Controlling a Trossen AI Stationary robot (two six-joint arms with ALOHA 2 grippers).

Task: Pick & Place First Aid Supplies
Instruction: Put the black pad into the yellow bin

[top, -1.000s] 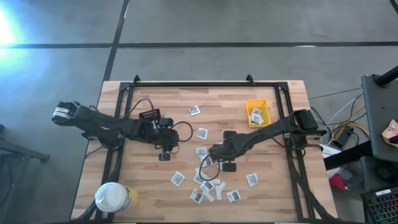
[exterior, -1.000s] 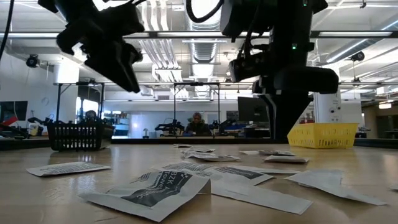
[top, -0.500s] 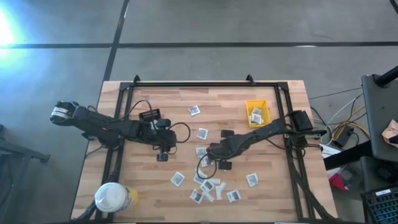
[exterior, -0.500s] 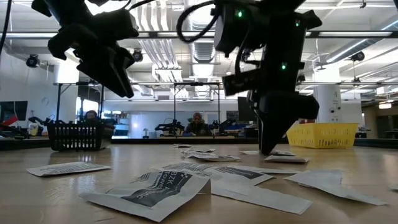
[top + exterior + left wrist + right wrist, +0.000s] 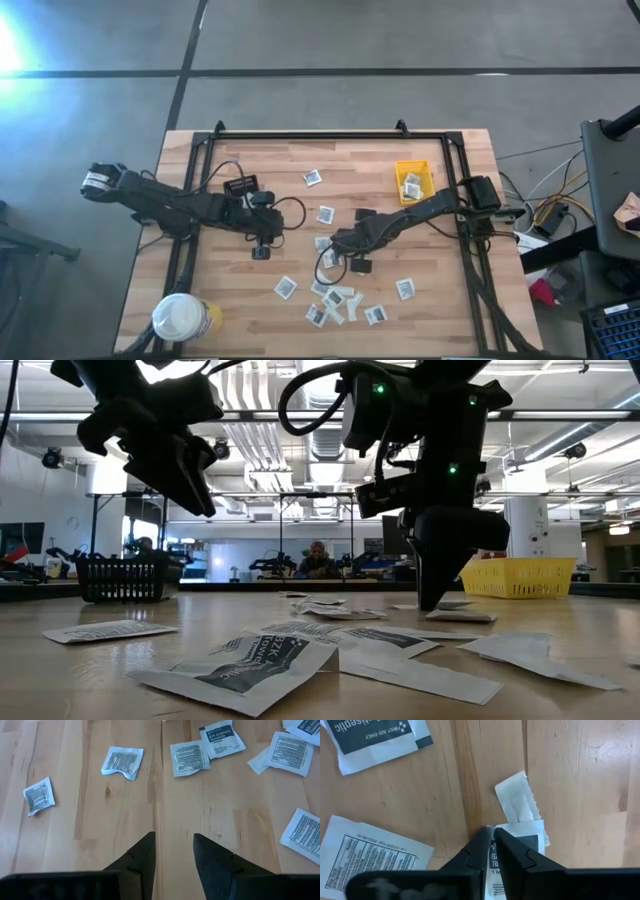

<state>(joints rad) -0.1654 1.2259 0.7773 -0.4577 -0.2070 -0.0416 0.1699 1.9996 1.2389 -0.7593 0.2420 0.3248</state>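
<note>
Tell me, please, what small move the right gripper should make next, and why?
Probably a straight lift: the right gripper is down at the wooden table with its fingers pinched on the edge of a small white dark-printed packet, and the yellow plastic bin lies apart.

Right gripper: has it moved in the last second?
Yes. The right gripper has come down to the table and shifted away from the yellow bin, pinching a packet.

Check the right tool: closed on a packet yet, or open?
Closed. In the right wrist view, the right tool has its fingers nearly together, pinching the edge of a white packet on the table.
</note>
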